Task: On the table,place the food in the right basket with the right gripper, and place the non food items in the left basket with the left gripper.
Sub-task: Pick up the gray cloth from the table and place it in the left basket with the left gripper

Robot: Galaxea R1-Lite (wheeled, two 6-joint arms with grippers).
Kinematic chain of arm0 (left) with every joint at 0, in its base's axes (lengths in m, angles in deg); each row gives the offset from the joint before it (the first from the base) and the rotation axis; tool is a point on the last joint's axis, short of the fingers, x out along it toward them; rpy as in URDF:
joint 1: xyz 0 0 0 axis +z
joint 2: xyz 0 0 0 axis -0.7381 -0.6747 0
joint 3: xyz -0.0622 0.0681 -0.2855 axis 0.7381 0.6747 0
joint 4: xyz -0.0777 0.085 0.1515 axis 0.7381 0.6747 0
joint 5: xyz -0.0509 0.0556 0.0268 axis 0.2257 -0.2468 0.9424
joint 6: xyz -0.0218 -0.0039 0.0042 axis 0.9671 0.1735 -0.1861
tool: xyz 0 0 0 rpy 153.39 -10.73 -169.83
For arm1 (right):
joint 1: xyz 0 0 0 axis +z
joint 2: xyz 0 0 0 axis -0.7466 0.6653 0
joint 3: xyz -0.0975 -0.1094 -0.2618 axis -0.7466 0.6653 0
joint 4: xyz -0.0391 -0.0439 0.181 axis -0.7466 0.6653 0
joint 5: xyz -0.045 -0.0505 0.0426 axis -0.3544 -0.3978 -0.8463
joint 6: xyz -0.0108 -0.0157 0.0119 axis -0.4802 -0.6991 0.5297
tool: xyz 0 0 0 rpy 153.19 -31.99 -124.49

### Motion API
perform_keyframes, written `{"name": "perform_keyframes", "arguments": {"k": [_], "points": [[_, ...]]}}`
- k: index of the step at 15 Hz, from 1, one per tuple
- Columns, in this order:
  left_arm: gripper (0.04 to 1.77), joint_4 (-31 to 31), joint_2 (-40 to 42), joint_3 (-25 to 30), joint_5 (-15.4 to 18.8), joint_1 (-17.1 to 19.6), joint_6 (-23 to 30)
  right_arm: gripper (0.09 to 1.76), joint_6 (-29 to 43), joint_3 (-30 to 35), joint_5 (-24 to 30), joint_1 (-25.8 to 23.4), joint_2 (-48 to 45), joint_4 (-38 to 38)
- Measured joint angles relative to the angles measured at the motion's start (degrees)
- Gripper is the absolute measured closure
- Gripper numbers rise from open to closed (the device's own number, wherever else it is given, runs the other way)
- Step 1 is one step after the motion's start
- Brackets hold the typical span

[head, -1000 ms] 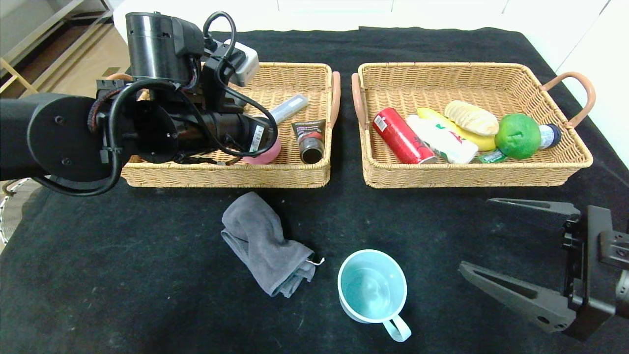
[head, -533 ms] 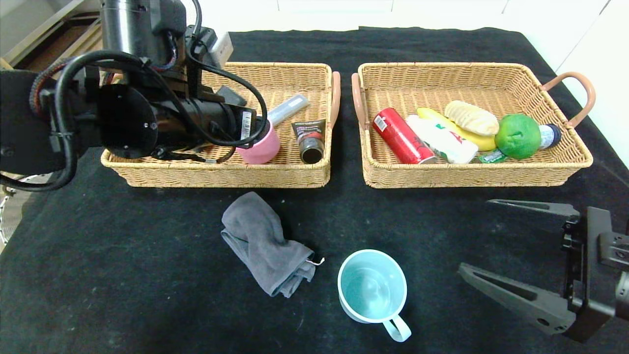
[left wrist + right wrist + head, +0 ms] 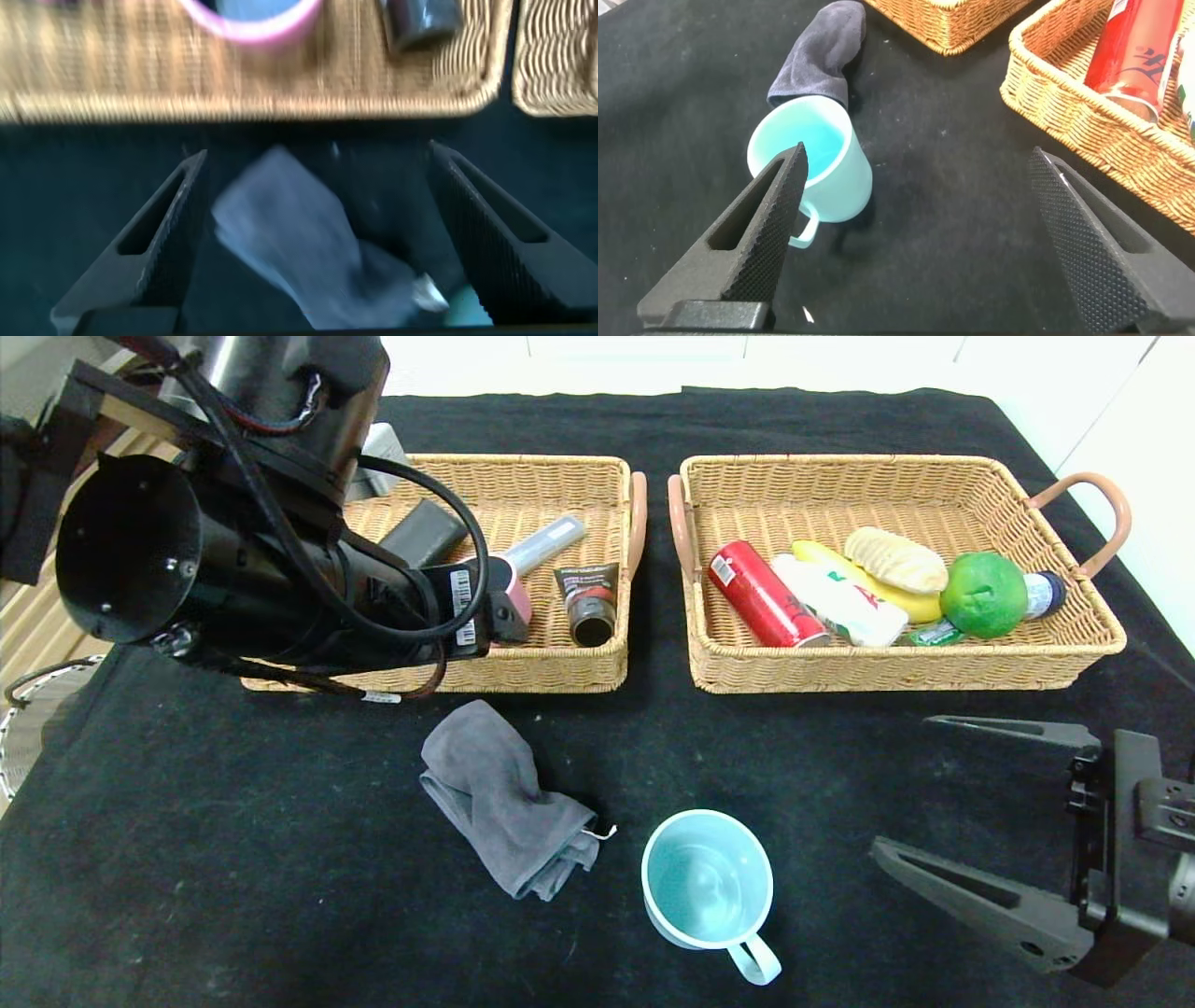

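A: Pulled up and back since a second ago: bulky black left arm, now over the near-left corner of the left shallow tan wicker basket [image 3: 560, 667]. Left behind standing in that basket, the pink round cup [image 3: 512, 599].

B: And the left gripper [image 3: 318, 233]?

A: Spread wide, nothing between the fingers, above the crumpled grey cloth [image 3: 499, 798]. Probably next to go.

B: Anything else still out on the black cloth-covered table [image 3: 280, 896]?

A: Pale blue plastic mug [image 3: 708, 887], just beside the grey cloth. Both non-food, so both left-arm work.

B: Food?

A: All in the right wicker basket [image 3: 896, 672]: red drink can [image 3: 761, 593], green lime [image 3: 982, 595], ridged tan bread loaf [image 3: 894, 560].

B: Right gripper [image 3: 971, 821]?

A: Parked near the right table edge, fingers apart, empty.

B: Room?

A: Open table around the cloth; basket's near wall close behind, mug close to one side.
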Motion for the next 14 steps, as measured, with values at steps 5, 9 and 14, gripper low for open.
{"name": "perform_keyframes", "arguments": {"k": [5,9,14], "points": [[0.13,7.7,-0.4,-0.2,3.2,-0.9,12.8,0.14,-0.5,0.2,0.0,0.2,-0.1,0.0],[0.12,8.4,-1.3,3.0,5.0,-0.9,15.6,0.14,-0.5,0.5,-0.1,0.7,-0.1,0.0],[0.11,8.0,-3.0,7.4,5.0,-1.2,15.8,0.14,-0.5,0.7,-0.2,1.1,0.1,0.1]]}}
